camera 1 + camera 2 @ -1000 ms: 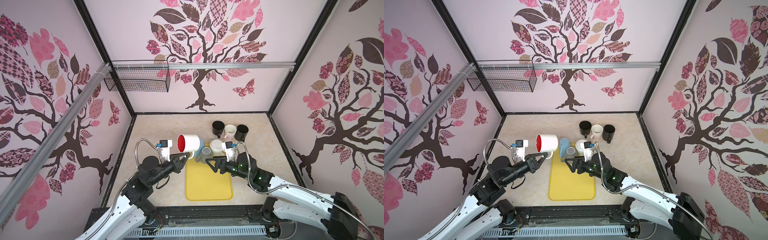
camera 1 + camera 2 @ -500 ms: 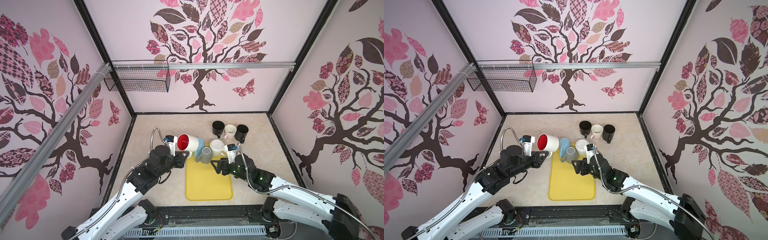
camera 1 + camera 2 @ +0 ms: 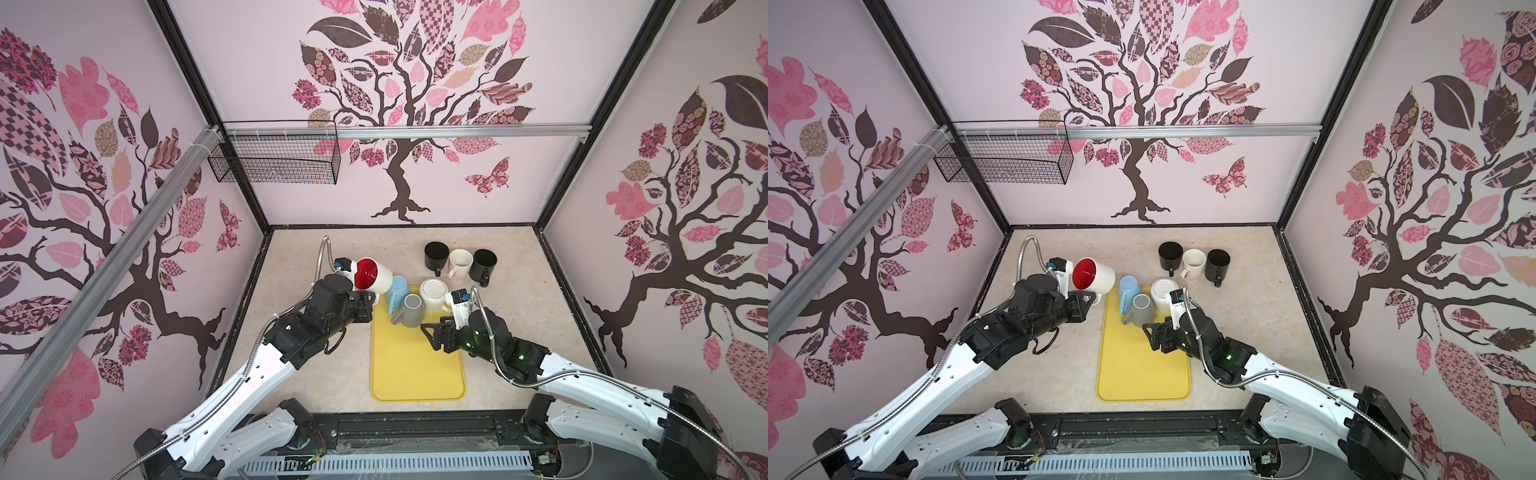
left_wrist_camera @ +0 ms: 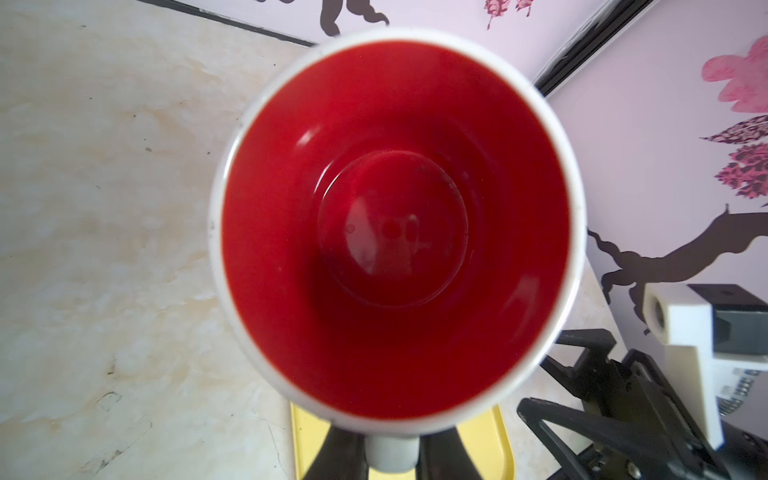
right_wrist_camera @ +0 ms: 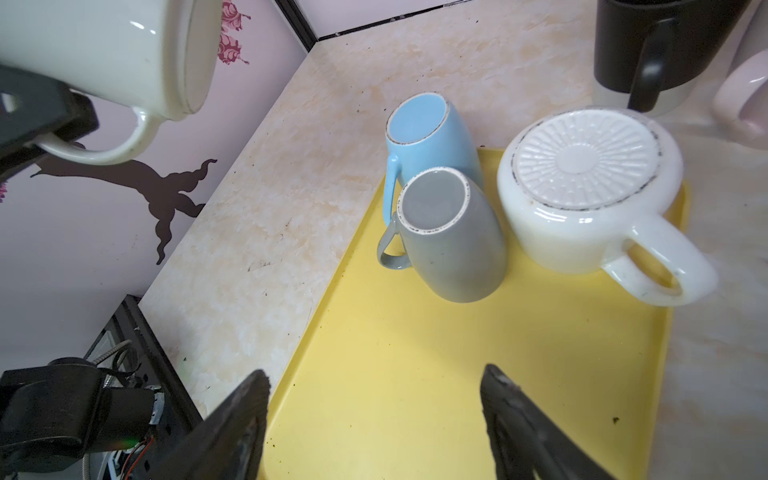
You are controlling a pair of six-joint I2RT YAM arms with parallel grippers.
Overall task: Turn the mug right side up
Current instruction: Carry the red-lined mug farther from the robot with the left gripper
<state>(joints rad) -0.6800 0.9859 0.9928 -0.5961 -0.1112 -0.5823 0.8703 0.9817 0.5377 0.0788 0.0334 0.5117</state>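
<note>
Right gripper (image 5: 374,390): its two black fingers (image 5: 249,407) are standing wide apart and gripping nothing, hovering over the bare near part of the yellow tray (image 3: 415,374).
Left gripper (image 3: 368,298): its fingers are pinching tight on the white handle of the red-lined mug (image 3: 374,276). In the left wrist view the handle stub is sitting squeezed between the two dark pads.
Red-lined mug, place: it is hanging in the air just beyond the left fingertips, clear of the table (image 3: 340,374), near the tray's far left corner.
Red-lined mug, look: it is showing a glossy white outside, a deep red inside and a thin white rim. It is lying on its side, with the mouth facing back at the left wrist camera, the flat base pointing away and the handle pointing down into the fingers. It is not yet upright.
Grey mug (image 5: 453,245): it is standing mouth down on the tray, straight ahead of the right fingers and nearest to them.
Blue mug (image 5: 428,137): it is standing mouth down just behind the grey one, close against it. Contact cannot be told.
Wide white mug (image 5: 582,195): it is sitting upside down beside the grey one, ribbed base up, with its handle pointing back toward the right gripper.
Back row: a black mug (image 3: 436,253), a pale pink mug (image 3: 460,262) and a second black mug (image 3: 484,262) are standing upright on the table, well beyond the right fingers.
</note>
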